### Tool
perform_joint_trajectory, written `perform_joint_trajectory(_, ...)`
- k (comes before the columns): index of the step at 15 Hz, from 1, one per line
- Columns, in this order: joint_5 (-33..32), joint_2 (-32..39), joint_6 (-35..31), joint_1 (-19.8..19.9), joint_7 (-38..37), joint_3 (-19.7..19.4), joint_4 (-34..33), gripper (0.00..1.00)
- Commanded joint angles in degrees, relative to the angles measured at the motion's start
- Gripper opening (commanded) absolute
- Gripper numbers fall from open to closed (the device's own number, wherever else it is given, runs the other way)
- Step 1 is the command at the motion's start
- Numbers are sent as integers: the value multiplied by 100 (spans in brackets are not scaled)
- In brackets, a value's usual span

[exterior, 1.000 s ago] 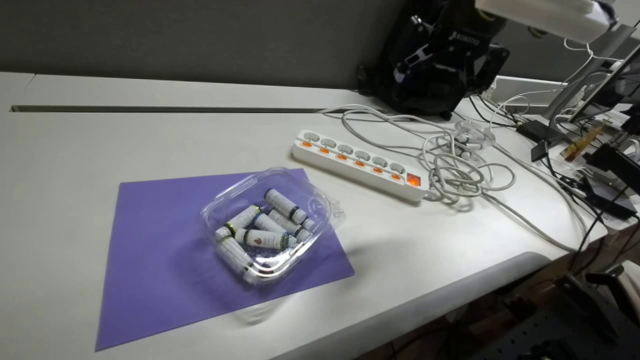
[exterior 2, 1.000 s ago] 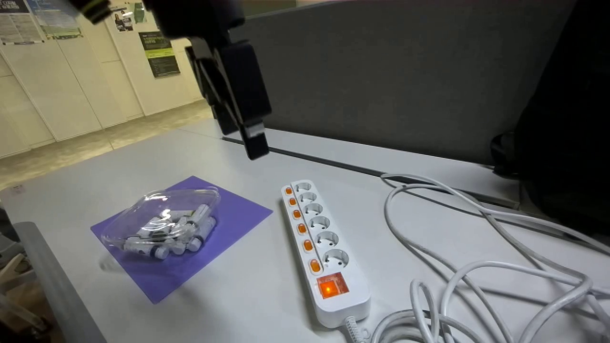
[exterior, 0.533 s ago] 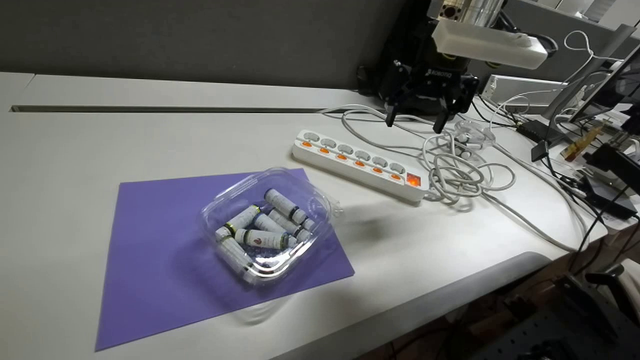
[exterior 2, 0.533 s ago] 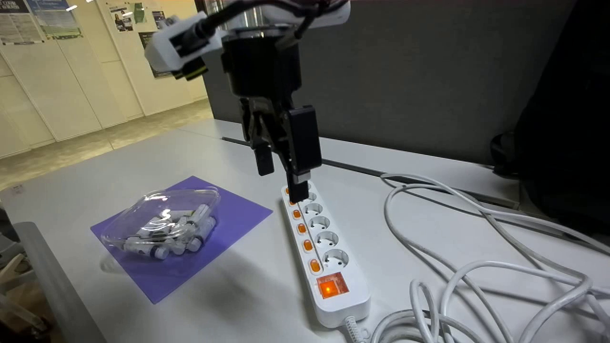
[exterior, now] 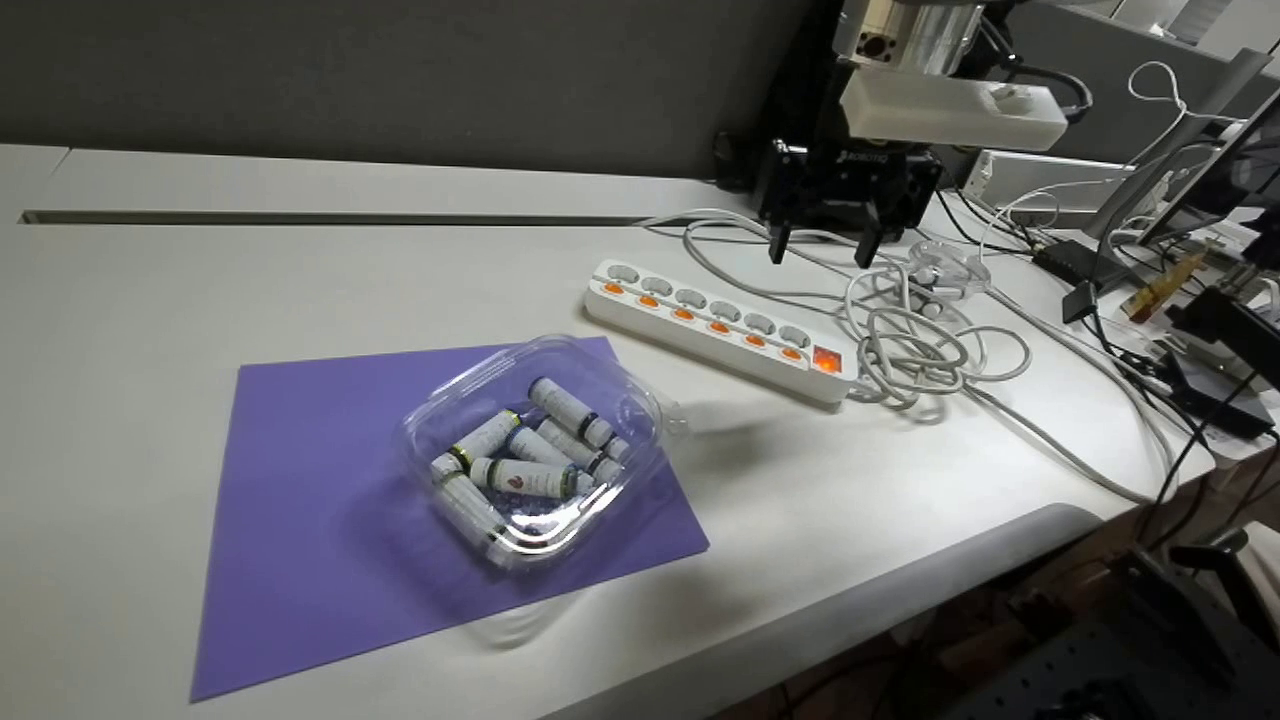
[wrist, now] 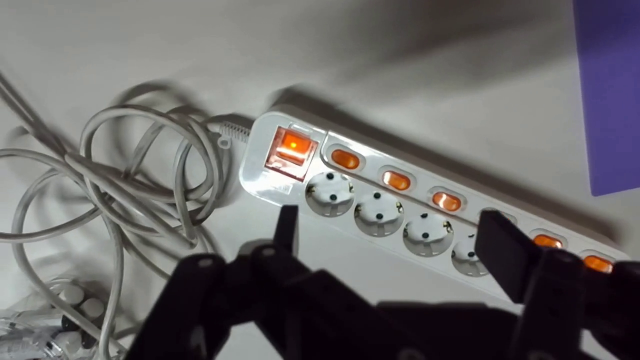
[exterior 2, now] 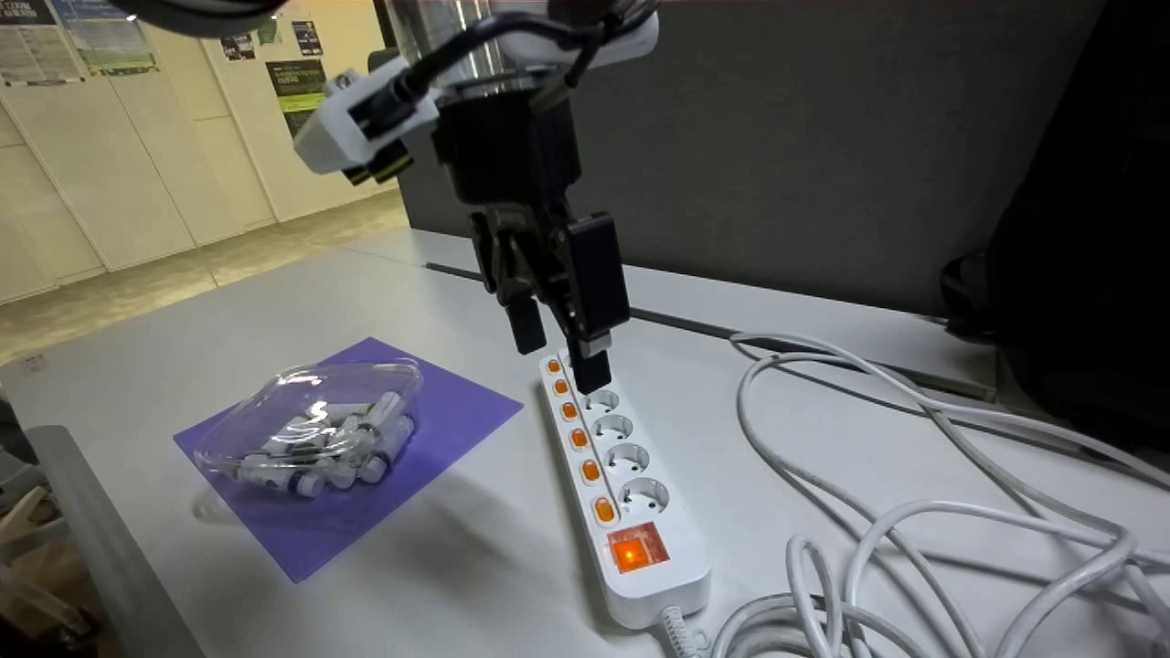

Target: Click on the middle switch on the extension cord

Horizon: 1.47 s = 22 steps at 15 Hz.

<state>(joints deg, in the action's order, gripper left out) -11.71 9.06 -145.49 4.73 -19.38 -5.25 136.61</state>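
White desk (exterior: 450, 280) beneath gripper (exterior: 821, 260), jaws apart; extension cord (exterior: 712, 345) below has six orange switches (exterior: 683, 314), no true middle: wrong press possible.

A long white plastic extension cord (exterior: 702, 340) with six oval orange switches (exterior: 720, 327) and a square lit red switch (exterior: 827, 359) lies aslant to the table's back edge (exterior: 400, 172).

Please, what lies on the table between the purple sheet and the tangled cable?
The white extension strip lies between them; this shows in an exterior view and the wrist view.
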Motion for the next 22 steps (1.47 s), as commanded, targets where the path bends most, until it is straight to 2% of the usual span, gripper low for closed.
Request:
perform_joint_trajectory(1,-577,387,-525,-317,-773,-224,-35,57)
perform_joint_trajectory(4,-728,802,-904,-588,-1138,-415,-150,37)
perform_joint_trajectory(9,-322,1351,-1492,-1030,-1420,-730,-353,3)
perform_joint_trajectory(11,-55,1506,-1590,-1130,-1420,-797,-447,0)
perform_joint_trajectory(16,696,1854,-1616,-1202,-1273,-763,-662,0)
perform_joint_trajectory(22,1130,2067,-1781,-1300,-1244,-803,-791,0)
